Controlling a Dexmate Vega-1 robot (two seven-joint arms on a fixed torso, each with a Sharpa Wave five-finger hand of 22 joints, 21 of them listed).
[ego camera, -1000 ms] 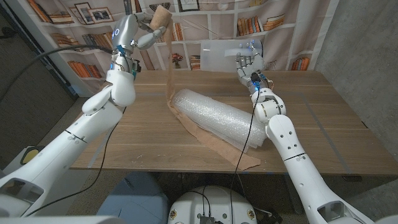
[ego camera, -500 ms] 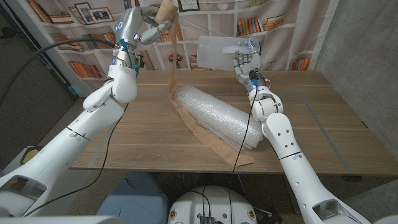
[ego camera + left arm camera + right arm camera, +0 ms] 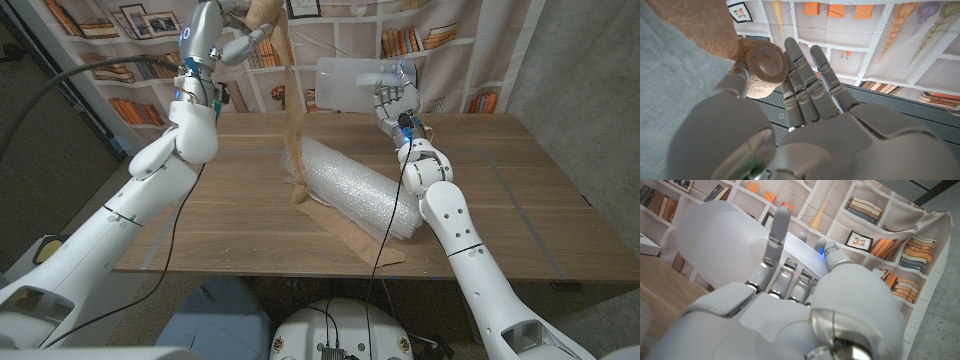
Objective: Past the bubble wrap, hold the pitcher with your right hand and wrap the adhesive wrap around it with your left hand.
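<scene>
At a wooden table (image 3: 520,200), the robot's left hand (image 3: 232,30) is raised high toward 11 o'clock of the head view, gripping a roll of tan adhesive wrap (image 3: 263,14). The left wrist view shows the roll (image 3: 764,67) pinched between the thumb and the fingers (image 3: 805,75), with the other fingers stretched out straight beside it. From the roll, a tan strip of wrap (image 3: 294,110) hangs down to the table and bunches just beside the far end of a long roll of bubble wrap (image 3: 360,188), which lies slantwise across the middle of the table, running from the centre toward 5 o'clock. Under and along that roll, more tan wrap lies flat on the wood, reaching toward the table's front edge.

The right hand (image 3: 397,98) is at 1 o'clock, at the far edge of the table, holding a translucent pitcher (image 3: 350,84) in the air beyond the bubble wrap. In the right wrist view the hand (image 3: 790,305) has its fingers (image 3: 775,240) hooked round the pitcher's handle; whether the thumb closes round the other side cannot be told.

Behind the table hangs a backdrop printed with bookshelves (image 3: 120,60).
</scene>
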